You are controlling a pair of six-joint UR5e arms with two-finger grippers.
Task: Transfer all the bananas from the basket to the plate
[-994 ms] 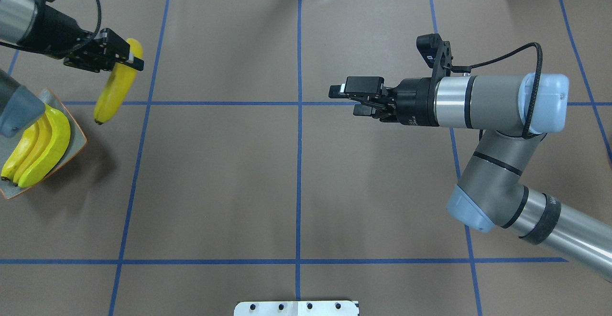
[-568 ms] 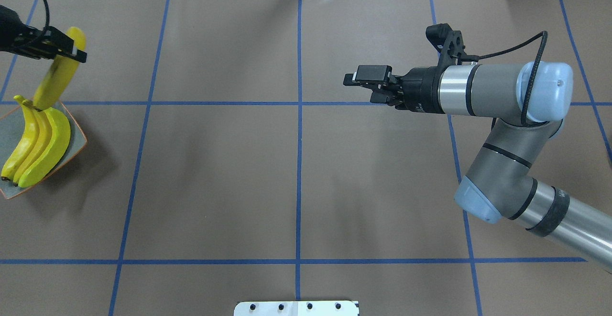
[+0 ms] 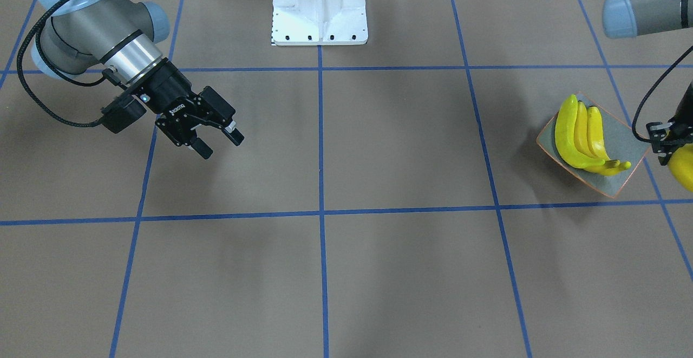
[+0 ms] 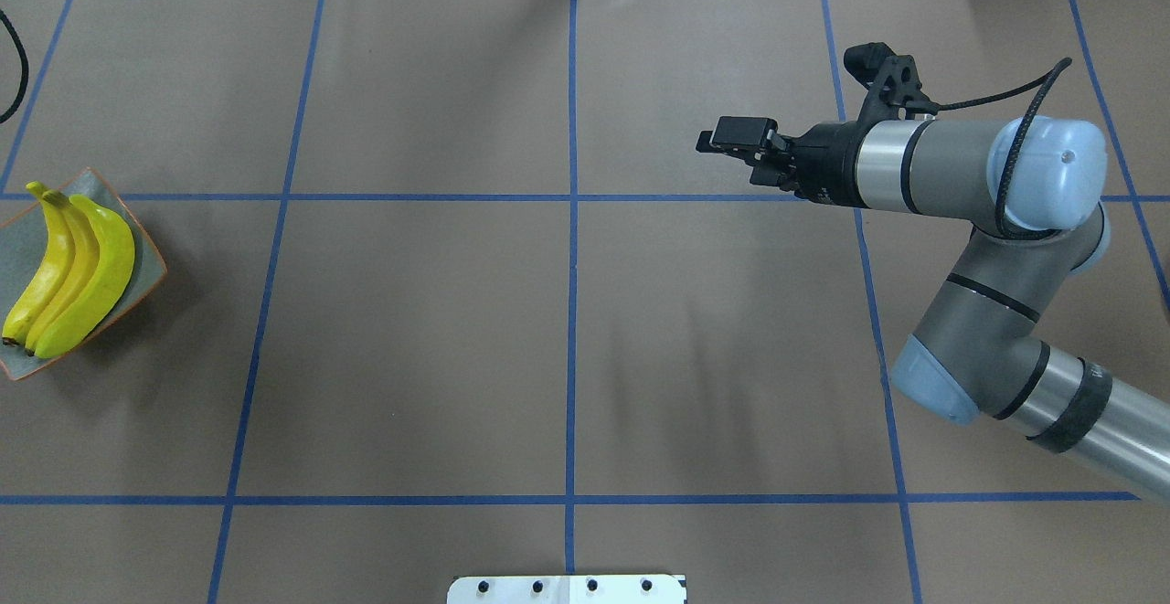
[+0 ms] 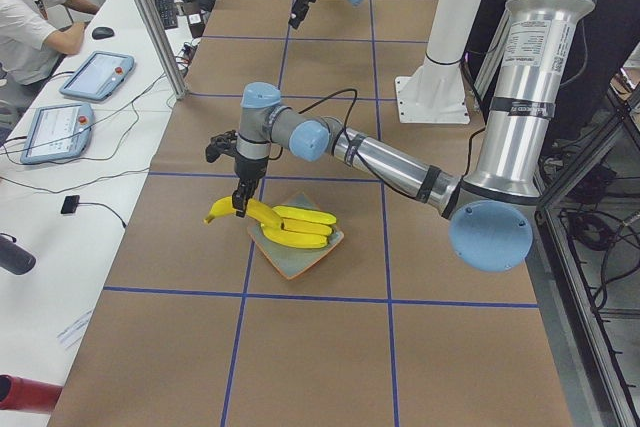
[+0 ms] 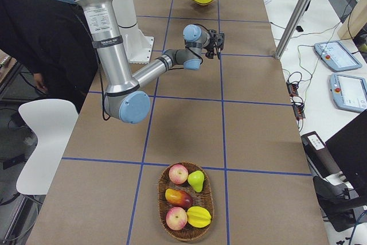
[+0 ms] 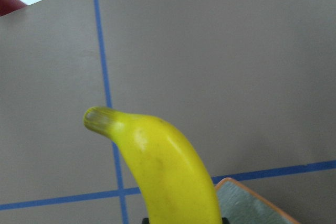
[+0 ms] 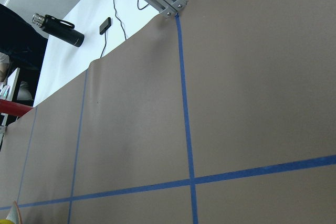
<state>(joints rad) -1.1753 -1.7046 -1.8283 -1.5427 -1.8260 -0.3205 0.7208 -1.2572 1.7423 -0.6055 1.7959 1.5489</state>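
So the left pincer [image 3: 667, 142] is clamped on the fourth banana [image 7: 168, 177], carrying it up off the worktop [image 4: 411, 330] right by the plate [image 3: 618, 135]. The other three bananas [image 4: 73, 266] are already on that plate, nested side by side and running corner to corner across it. The bit that matters for the drop: the held banana sits just outside the plate's outer edge, so the plate lies toward the middle of the worktop from the pincer. The wrist view has only one plate corner poking in under the fruit at the lower right. The banana's long axis sticks out ahead of the pincer, stem end leading, and from the front camera it's partly cut off by the frame, so I can't say how well it lines up with the three already there. My guess is it needs to shift inward over the open grey strip next to them before letting go, otherwise it could catch the rim and roll off. The right pincer [image 3: 222, 145] is spread wide with nothing in it, hovering way off on the other half, so the left arm is clearly the nearer one. The basket [image 6: 161, 205] at the far right end only has other fruit in it, no bananas I can see, so this looks like the last one
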